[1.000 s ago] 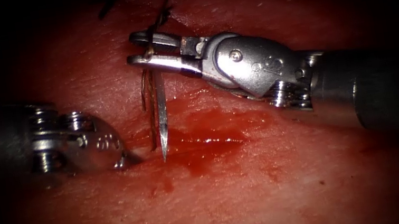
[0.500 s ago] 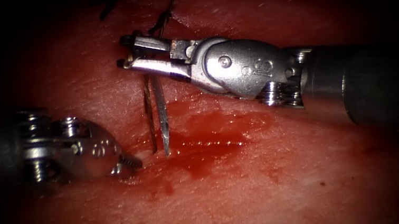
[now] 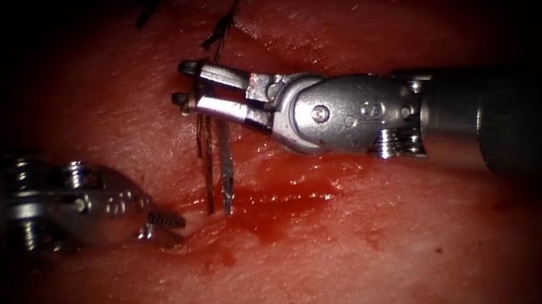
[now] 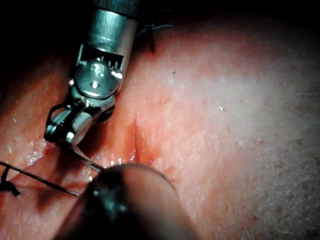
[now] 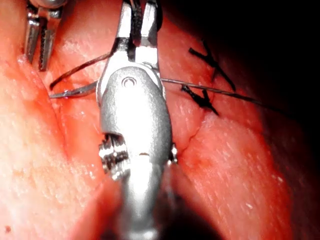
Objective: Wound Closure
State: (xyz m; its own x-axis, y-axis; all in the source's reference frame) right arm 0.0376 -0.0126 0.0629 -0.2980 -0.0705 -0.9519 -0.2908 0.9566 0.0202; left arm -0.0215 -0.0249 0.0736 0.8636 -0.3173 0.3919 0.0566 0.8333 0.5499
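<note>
A: Since a second ago the right tool (image 3: pixel 192 88) has swung a little clockwise with the needle (image 3: pixel 224 167) in its grip, and the left tool (image 3: pixel 165 223) has drawn back toward the endoscope view's left, its jaws now showing.

B: What does each hold?

A: The right tool's jaws are closed on the needle near its blunt end. The curve hangs down from them, its tip at the wet red fluid (image 3: pixel 279 205) by the cut; I can't tell whether the point has entered the tissue (image 3: pixel 375 259). The thread (image 3: pixel 225 25) trails up from the jaws past a knotted stitch. The left tool's jaws are parted slightly and hold nothing, resting just left of the needle tip.

B: So which step?

A: I'd judge the needle is being lined up for a bite at the cut's edge. The next move calls for a firm grip and a rotation that follows the curve, with the tip set square to the tissue.
</note>
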